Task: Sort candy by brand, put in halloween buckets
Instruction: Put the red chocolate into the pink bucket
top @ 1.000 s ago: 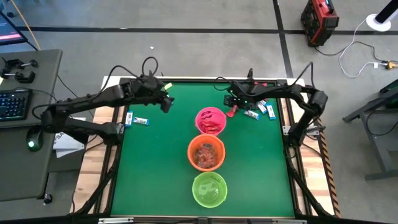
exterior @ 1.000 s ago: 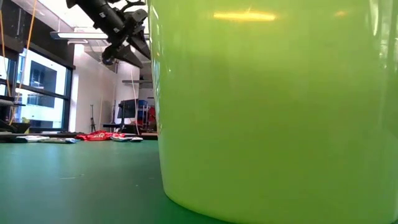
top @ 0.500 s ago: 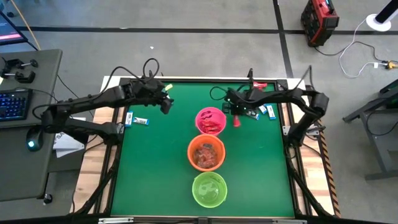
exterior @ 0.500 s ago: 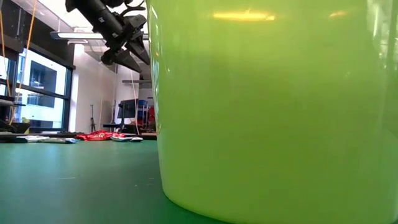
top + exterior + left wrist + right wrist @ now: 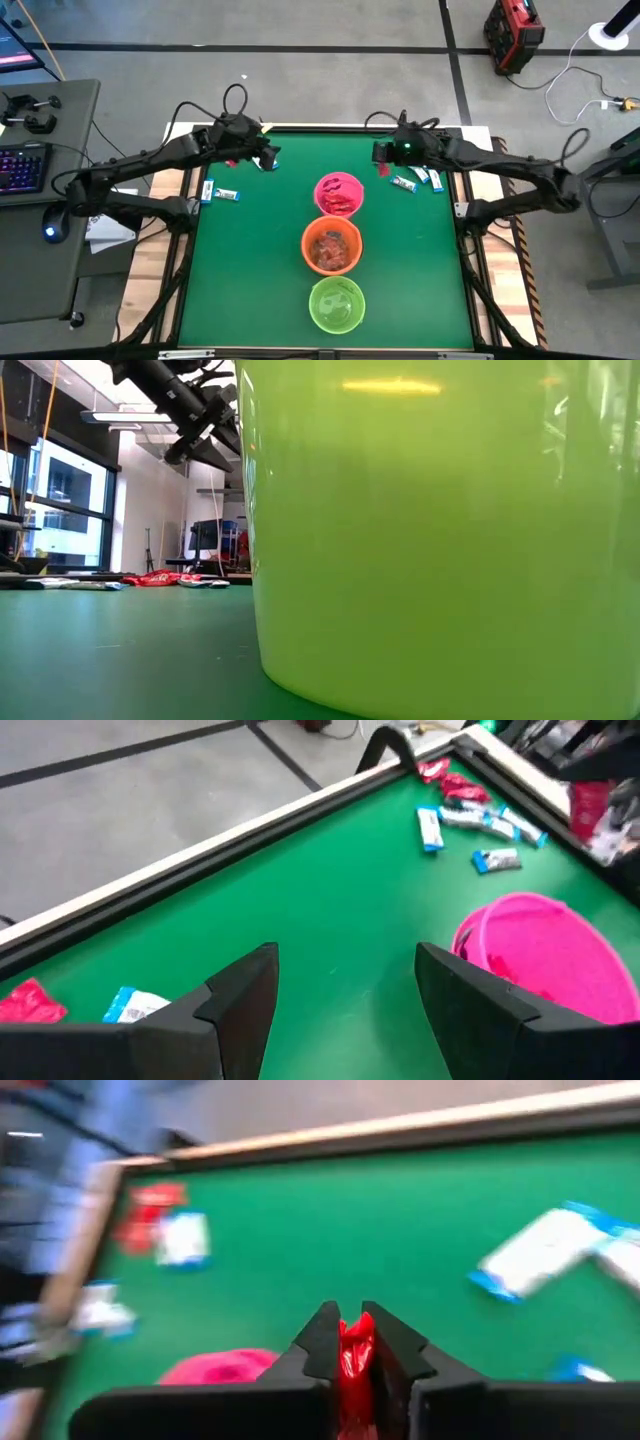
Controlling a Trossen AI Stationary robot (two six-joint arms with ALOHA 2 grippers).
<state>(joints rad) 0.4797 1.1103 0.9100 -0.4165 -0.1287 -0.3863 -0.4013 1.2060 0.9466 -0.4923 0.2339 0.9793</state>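
The right gripper was clamped on a red candy, the crinkled wrapper pinched upright between its two dark fingers. Seen from above, that gripper hung over the far part of the table, just beyond the pink bucket and off its right side, with the red wrapper dangling below it. Close by on the green felt lay a loose scatter of flat blue-and-white packets, near the table's right edge.

The left gripper stood wide, with nothing between its blunt black fingers, above the far left of the table. A blue-and-white packet lay near the left edge, apart from it.

The three buckets sat in a row down the middle: pink farthest, the orange bucket touching it, and the lime green bucket nearest. All were round, smooth, glossy plastic. Red wrappers lay in the pink one and orange-red ones in the orange one. In the low view the green bucket's shiny wall filled most of the picture.
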